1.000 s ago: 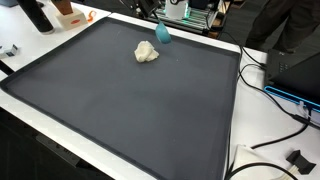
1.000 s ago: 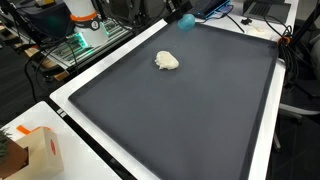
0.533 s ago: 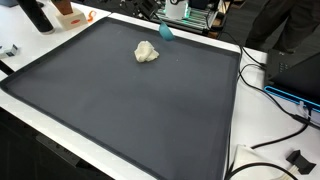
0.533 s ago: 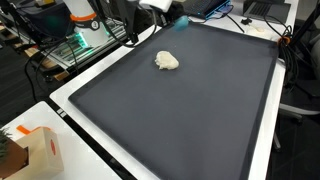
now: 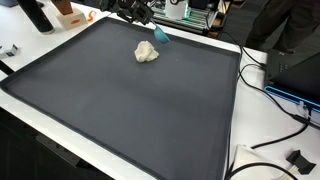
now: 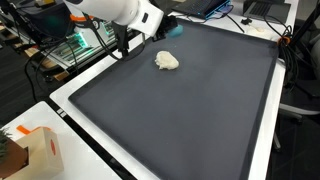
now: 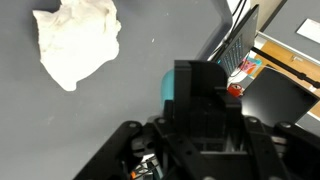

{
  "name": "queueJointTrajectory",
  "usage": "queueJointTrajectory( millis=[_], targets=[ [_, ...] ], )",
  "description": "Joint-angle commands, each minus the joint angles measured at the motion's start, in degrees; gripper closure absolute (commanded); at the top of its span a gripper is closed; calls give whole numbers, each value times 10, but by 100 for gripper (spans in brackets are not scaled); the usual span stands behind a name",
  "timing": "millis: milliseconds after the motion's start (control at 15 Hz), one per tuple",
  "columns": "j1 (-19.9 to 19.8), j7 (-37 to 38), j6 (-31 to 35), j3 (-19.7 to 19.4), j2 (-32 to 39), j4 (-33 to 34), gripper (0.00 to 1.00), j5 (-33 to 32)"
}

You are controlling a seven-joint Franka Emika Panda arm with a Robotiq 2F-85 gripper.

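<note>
Teal in colour, a small object [image 5: 160, 35] is held up in the gripper above the dark mat [image 5: 130, 110] close to its far edge. It hangs near a crumpled cream cloth [image 5: 147, 52], and a narrow strip of mat shows between the two in both exterior views. The gripper [image 5: 140, 11] hangs low over that far edge, holding the teal object, at the end of the white arm [image 6: 105, 10]. In the wrist view the gripper's dark body fills the lower half of the picture. The teal object peeks out from behind that body, partly hidden, while the cream cloth lies well clear at the upper left on the mat. The fingertips are lost behind the dark body and in blur, so their hold on the teal object is hidden in that view. An orange-and-white box [image 6: 35, 150] stands off the mat at the near corner.
</note>
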Motion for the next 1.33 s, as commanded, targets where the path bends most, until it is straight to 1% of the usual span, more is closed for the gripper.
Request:
queueJointTrajectory(
  millis=[0, 533, 1267],
  targets=[
    [-16, -1, -15, -6, 16, 2, 75, 27],
    [-32, 23, -9, -13, 29, -1, 75, 60],
    [-38, 128, 2, -29, 13, -15, 75, 74]
  ],
)
